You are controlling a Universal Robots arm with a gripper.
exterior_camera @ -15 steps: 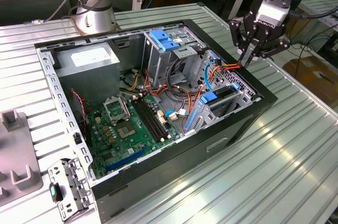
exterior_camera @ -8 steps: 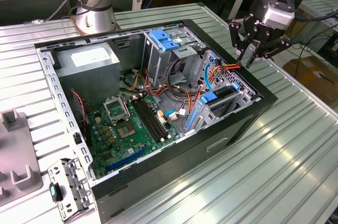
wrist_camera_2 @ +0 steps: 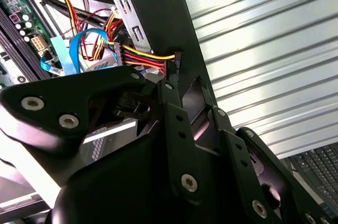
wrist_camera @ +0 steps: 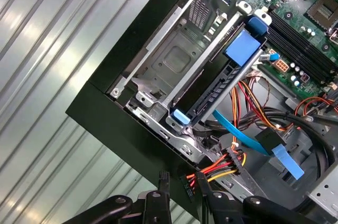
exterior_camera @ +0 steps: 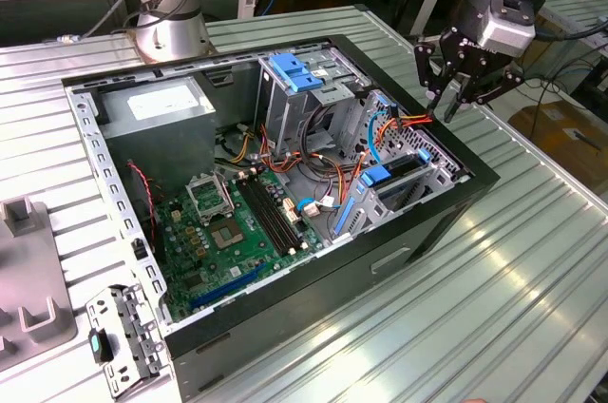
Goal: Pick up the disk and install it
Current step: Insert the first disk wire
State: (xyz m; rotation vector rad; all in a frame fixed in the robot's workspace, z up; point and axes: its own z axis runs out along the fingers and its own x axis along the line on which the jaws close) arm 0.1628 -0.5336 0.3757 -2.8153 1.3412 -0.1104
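**GRIPPER-TO-DISK RELATION AT THE DRIVE CAGE**

Positions are given across the exterior view, from its left to its right.

1. The circuit board (exterior_camera: 237, 222) lies flat on the floor of the open computer case (exterior_camera: 427, 232). The case rests on the ribbed metal table (exterior_camera: 494, 308).

2. The disk (exterior_camera: 394, 173) is to the right of the board. It stands on edge in the metal drive cage (wrist_camera: 174, 60), against the case's right-hand wall. In the first wrist view the disk (wrist_camera: 222, 81) appears as a long black bar with a blue tab at each end. Its long axis runs from the board side out toward the case wall.

3. The gripper (exterior_camera: 448, 104) is farthest right. It hangs above the rim of the case, near the cage's outer corner and apart from the disk.

4. Finger state: the fingers are a small way apart and hold nothing. A black power plug (wrist_camera: 186, 186) on red, yellow and orange wires lies below the gap. In the second wrist view this plug (wrist_camera_2: 176, 61) sits beyond the fingertips and is not clamped.

5. Judgement: the disk lies down and inward from the fingers, toward the board. Its outer end is the end nearer the gripper.
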